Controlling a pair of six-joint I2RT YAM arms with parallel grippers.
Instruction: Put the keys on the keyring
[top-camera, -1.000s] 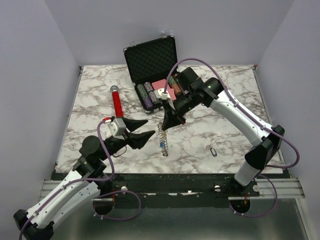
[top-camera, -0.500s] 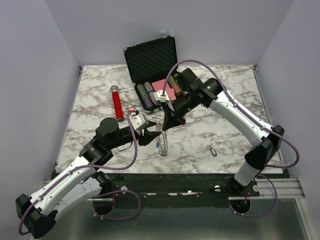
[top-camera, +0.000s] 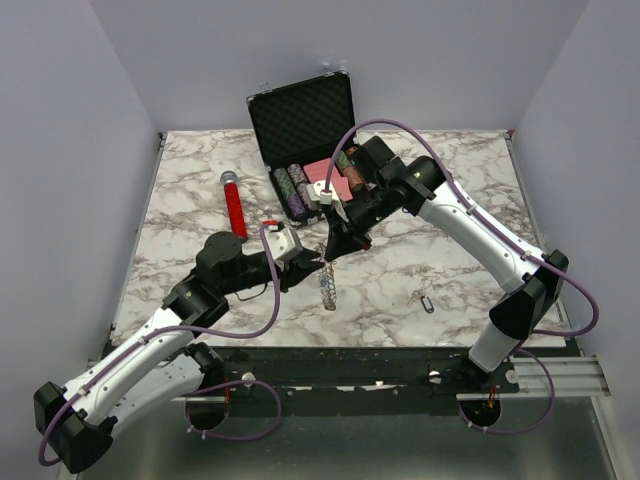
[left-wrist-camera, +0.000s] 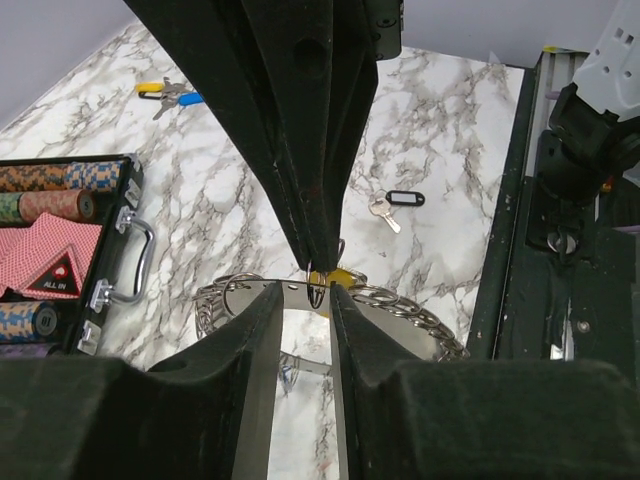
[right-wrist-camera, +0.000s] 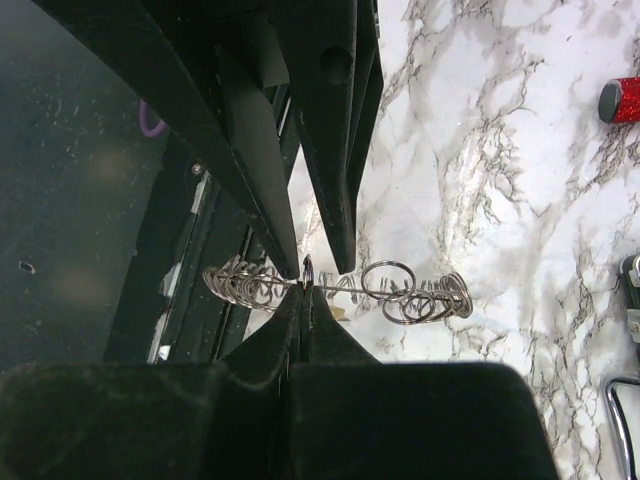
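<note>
The keyring (top-camera: 326, 285) hangs edge-on above the table's middle; it also shows in the left wrist view (left-wrist-camera: 400, 305) and the right wrist view (right-wrist-camera: 420, 298). My right gripper (top-camera: 331, 250) is shut on the small ring of the yellow-tagged key (left-wrist-camera: 334, 276), right at the keyring's band (right-wrist-camera: 307, 272). My left gripper (top-camera: 310, 268) is open, and its fingertips (left-wrist-camera: 270, 298) touch the band on either side of that small ring. A black-tagged key (top-camera: 427, 302) lies on the table, also in the left wrist view (left-wrist-camera: 393, 201). A yellow-and-blue tagged pair (left-wrist-camera: 168, 92) lies farther off.
An open black case (top-camera: 300, 125) with poker chips and cards stands at the back, its handle in the left wrist view (left-wrist-camera: 135, 262). A red glitter microphone (top-camera: 234, 205) lies at the left. The black rail (left-wrist-camera: 560, 200) marks the table's near edge.
My left arm has swung in from the left and brought its fingers up against the keyring. My right gripper has stayed shut in place, holding the ring up.
</note>
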